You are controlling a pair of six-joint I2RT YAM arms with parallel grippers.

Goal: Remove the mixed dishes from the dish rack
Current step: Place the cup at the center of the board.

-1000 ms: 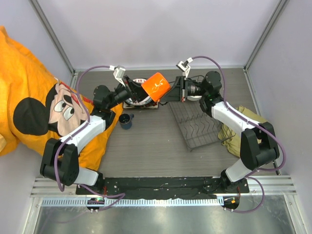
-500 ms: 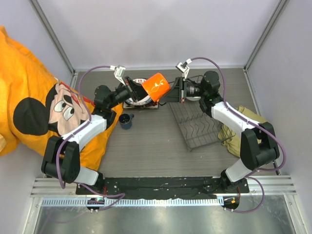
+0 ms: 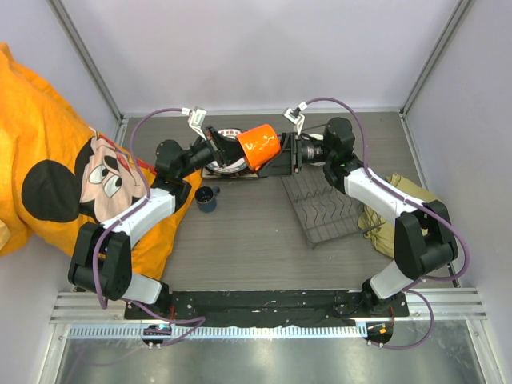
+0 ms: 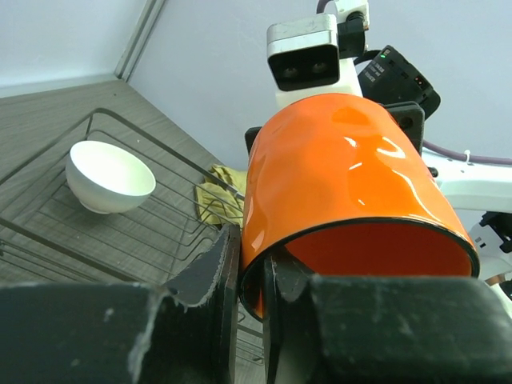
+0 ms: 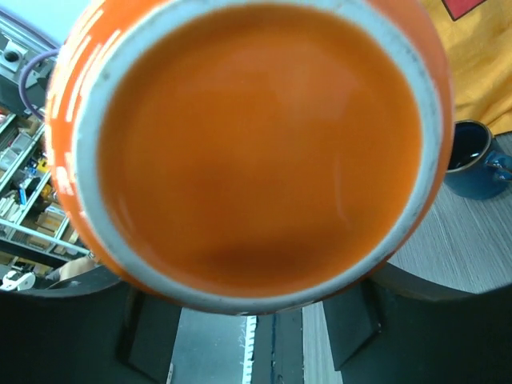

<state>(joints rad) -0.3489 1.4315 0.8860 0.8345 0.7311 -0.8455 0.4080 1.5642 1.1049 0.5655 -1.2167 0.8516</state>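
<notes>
The orange mug (image 3: 258, 144) hangs on its side above the table's far middle, between my two grippers. My left gripper (image 3: 238, 152) is shut on the mug's rim (image 4: 344, 176), one finger inside the wall and one outside (image 4: 252, 256). My right gripper (image 3: 282, 156) is open; its fingers stand apart on either side of the mug's base (image 5: 256, 144), with a gap below it (image 5: 252, 332). The dark wire dish rack (image 3: 324, 204) lies to the right, with a white bowl (image 4: 108, 176) in it. A small dark-blue cup (image 3: 206, 198) stands on the table. Stacked plates (image 3: 224, 166) lie under the left gripper.
An olive cloth (image 3: 392, 204) lies beside the rack's right edge. A large orange cartoon-print cloth (image 3: 56, 176) covers the left side and laps onto the table near the blue cup (image 5: 472, 160). Walls and frame posts close the back and both sides.
My right gripper has opened and let go of the mug's base. My left gripper has closed on the rim. The mug has shifted slightly right and levelled.
</notes>
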